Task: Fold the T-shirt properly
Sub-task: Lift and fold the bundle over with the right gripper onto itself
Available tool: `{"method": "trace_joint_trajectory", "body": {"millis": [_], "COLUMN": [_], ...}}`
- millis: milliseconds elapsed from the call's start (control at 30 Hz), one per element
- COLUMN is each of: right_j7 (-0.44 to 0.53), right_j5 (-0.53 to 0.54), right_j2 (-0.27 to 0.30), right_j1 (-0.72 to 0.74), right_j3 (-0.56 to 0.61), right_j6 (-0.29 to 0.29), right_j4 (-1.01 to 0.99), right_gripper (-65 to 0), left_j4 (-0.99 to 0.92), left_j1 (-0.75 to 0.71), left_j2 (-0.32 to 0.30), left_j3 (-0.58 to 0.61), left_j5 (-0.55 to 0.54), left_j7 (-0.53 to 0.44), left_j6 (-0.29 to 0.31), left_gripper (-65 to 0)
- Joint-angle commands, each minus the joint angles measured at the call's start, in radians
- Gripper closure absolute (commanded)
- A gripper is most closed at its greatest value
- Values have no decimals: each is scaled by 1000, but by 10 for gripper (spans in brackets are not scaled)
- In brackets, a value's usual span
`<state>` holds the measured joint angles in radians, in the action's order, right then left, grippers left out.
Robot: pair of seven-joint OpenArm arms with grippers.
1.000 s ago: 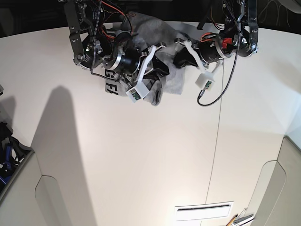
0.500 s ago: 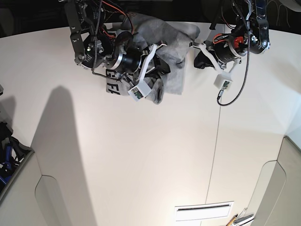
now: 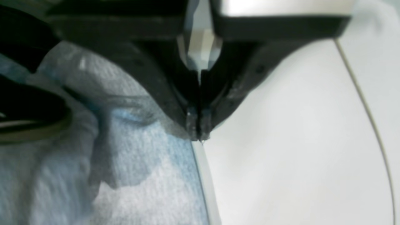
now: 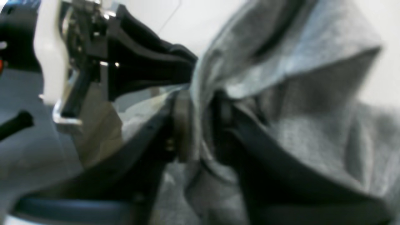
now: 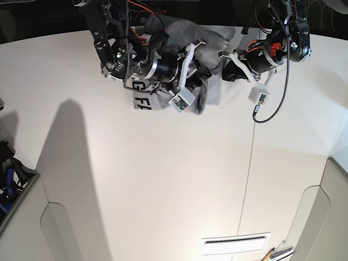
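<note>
We see the T-shirt (image 5: pixel 209 41) bunched in a crumpled heap at the far edge of the desk (image 5: pixel 163 179), a little left of the middle in the base view. It is not spread flat: grey folds hang and pile between the two arms, and a strip with black block letters (image 5: pixel 142 102) shows at the near left side of the heap.

The right tool (image 4: pixel 197 125) sits in the middle of the heap. In its wrist view its two dark fingers are drawn narrow with a thick fold of grey cloth pinched between them, and more cloth drapes over the right finger. In the base view this arm lies across the shirt, its white camera block (image 5: pixel 180 100) at the near side of the heap.

The left tool (image 3: pixel 197 128) is at the right edge of the shirt, by the far right corner of the heap in the base view (image 5: pixel 227 69). In its wrist view the fingertips are pressed together with no gap; the shirt's edge runs right up to them, but we cannot tell whether any cloth is caught between them. To the right of that edge the desk is bare and pale, with a thin seam line (image 3: pixel 372 125) curving across it.

A black cable (image 5: pixel 274 106) loops down from the left arm over the desk.
</note>
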<state>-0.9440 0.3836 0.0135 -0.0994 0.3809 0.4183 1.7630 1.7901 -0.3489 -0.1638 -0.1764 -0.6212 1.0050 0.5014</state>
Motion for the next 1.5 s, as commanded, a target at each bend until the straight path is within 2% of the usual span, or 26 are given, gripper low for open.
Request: {"method": "trace_joint_trajectory", "body": {"millis": [0,133,333,433,533,700,767,800,833,867,900,1000,1100,1267,1467], "right_j7": [19,19,15,7,-55,-185,-194,-193,-193,-193,-193,-193,-185,-178,-178], "right_j5": [24,100,233,245,245,143,100,80,64,49,32,-27,-93,-88,-88], "right_j2": [-15,-33,-67,-66,-66,-66,-65,-64,-60,-57,-58,-58,-58,-58,-58], "right_j1": [14,24,27,34,64,122,122,117,112,102,90,43,-13,-92,-149], "right_j3": [2,2,2,2,-2,-59,-105,-131,-158,-187,-216,-291,-332,-311,-163], "right_j6": [5,15,87,88,87,87,87,85,79,68,46,-21,-58,-58,-82], "right_j4": [26,39,41,41,51,179,256,288,311,327,335,331,319,313,313], "right_gripper": [-190,-190,-190,-190,-189,-189,-188,-163,-112,-40,0,0,0,0,0], "left_j4": [7,7,7,7,7,7,7,7,7,7,7,7,7,7,7], "left_j1": [2,2,2,2,2,3,2,2,2,2,2,2,3,3,3], "left_j2": [-5,-5,-5,-5,-6,-26,-34,-34,-35,-36,-36,-36,-36,-36,-36], "left_j3": [-2,-2,-2,-2,-2,-2,-2,-2,-2,-2,-2,-2,-2,-2,-2], "left_j5": [12,11,11,11,12,12,11,12,12,11,11,11,12,12,13], "left_j7": [8,8,8,8,8,6,6,6,6,6,6,6,5,3,0], "left_j6": [-5,-4,-4,-4,-4,-5,-4,-5,-5,-5,-5,-5,-5,-8,-19], "left_gripper": [0,0,0,0,0,0,0,0,0,0,0,0,0,0,0]}}
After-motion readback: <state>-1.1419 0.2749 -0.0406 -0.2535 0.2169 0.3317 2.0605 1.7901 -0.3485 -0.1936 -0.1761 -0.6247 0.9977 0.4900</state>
